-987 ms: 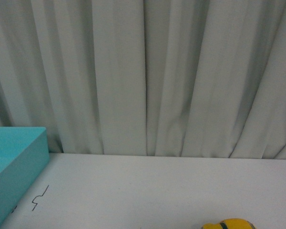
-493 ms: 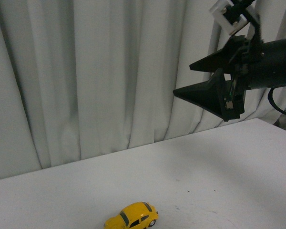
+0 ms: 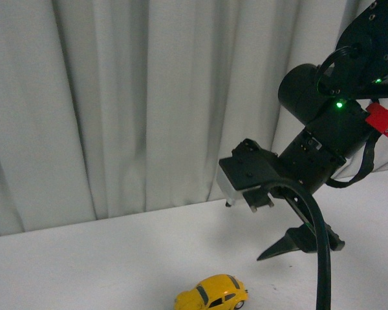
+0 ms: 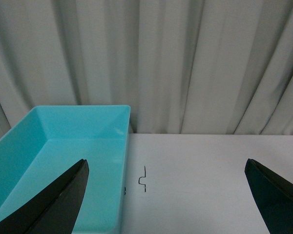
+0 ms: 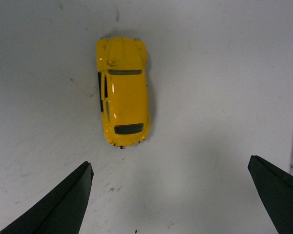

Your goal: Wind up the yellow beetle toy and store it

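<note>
The yellow beetle toy (image 3: 212, 294) stands on its wheels on the white table, low in the front view. In the right wrist view the beetle toy (image 5: 123, 91) is seen from above, lengthwise, ahead of the fingertips and off toward one finger. My right gripper (image 5: 170, 163) hangs open above the table with nothing between its fingers. One of its dark fingers (image 3: 297, 243) shows to the right of the car in the front view. My left gripper (image 4: 166, 163) is open and empty, over the table beside the teal box.
A teal open box (image 4: 83, 107) sits at the table's edge near the left gripper, with nothing visible inside. A small dark squiggle mark (image 4: 143, 178) lies on the table next to it. A grey curtain (image 3: 136, 110) hangs behind the table. The right arm's cable (image 3: 320, 258) loops down near the car.
The front view has swung away from the teal box to the car. The right arm has come down from high up and now hangs low, just right of the car.
</note>
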